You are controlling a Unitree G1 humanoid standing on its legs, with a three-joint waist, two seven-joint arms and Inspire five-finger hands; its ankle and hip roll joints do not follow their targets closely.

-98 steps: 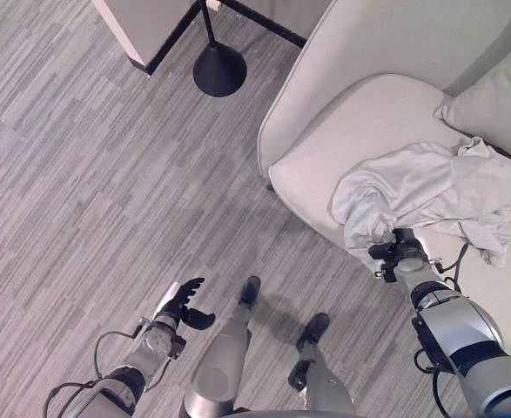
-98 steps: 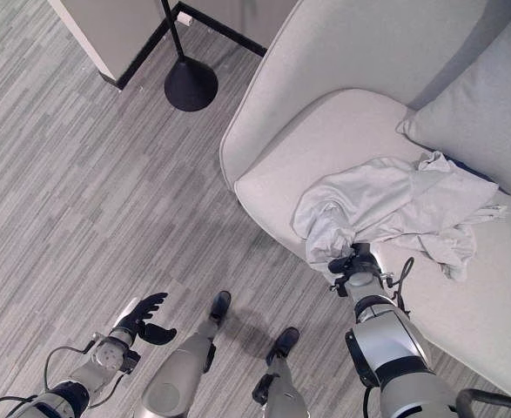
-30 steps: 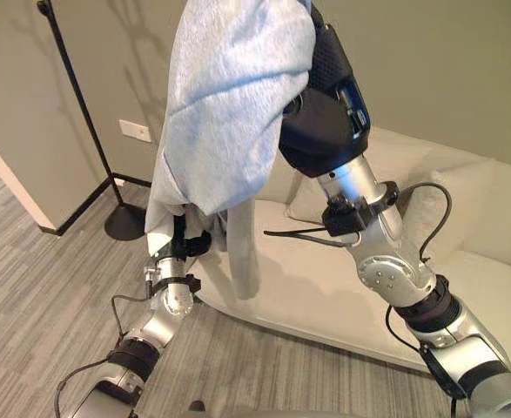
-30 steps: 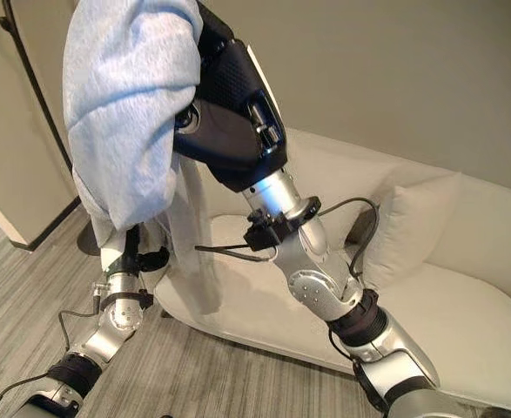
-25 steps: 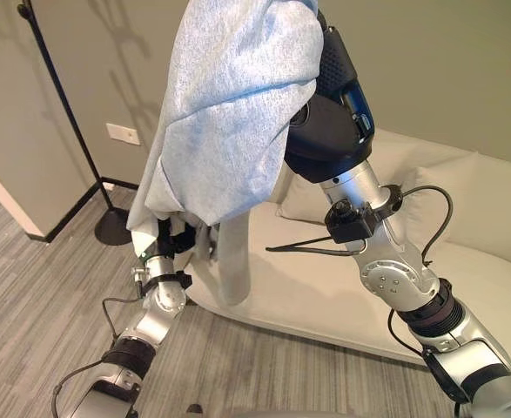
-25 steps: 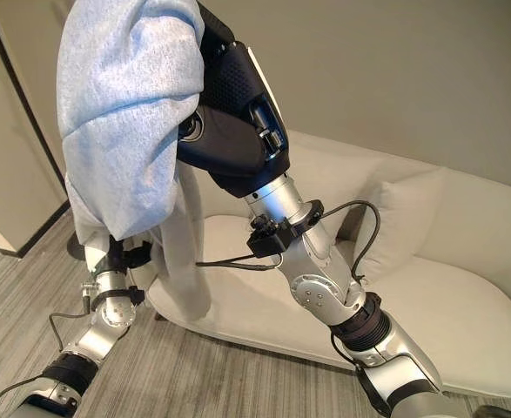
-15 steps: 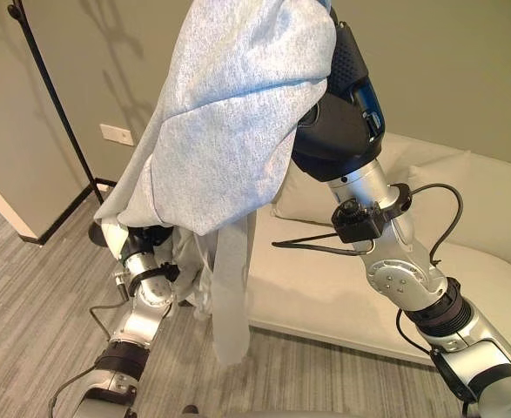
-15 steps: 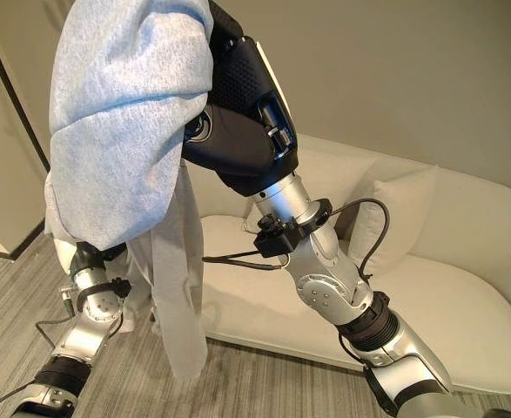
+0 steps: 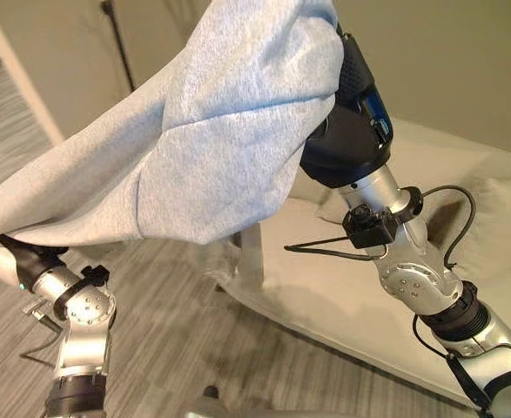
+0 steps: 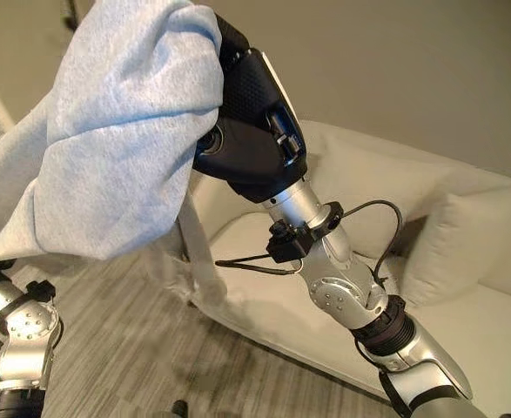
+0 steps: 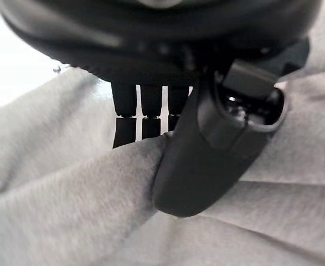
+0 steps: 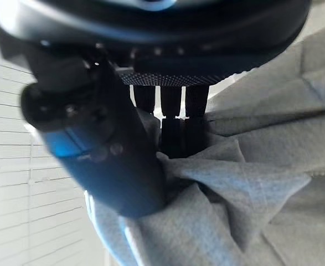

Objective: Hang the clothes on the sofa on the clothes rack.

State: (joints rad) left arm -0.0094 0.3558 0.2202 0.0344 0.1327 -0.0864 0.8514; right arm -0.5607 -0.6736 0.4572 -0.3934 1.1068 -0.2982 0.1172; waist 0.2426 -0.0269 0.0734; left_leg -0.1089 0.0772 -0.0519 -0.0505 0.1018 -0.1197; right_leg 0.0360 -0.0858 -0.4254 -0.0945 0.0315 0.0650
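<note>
The light grey garment (image 9: 220,148) is off the sofa (image 9: 342,296) and held up in the air between the two arms, spread in a broad sheet that slopes from high at the right down to low at the left. The right robot hand (image 10: 251,104) is raised high, and the cloth is draped over its upper side. In the right wrist view the right robot hand (image 12: 170,119) has its fingers (image 12: 172,133) and thumb closed on a bunched fold of the garment (image 12: 251,205), so it is holding the cloth. The left robot hand (image 11: 206,149) is down at the sheet's low end; the left wrist view shows its thumb pressed over a fold of the garment (image 11: 68,210) with the fingers (image 11: 143,119) behind the cloth, pinching it. A narrower strip of the garment hangs down below the main sheet, in front of the sofa's front edge. The sofa is cream, with a cushion (image 10: 455,244) at its back. A thin black pole (image 9: 118,39) stands by the wall behind the cloth, above grey striped floor (image 9: 151,322).
</note>
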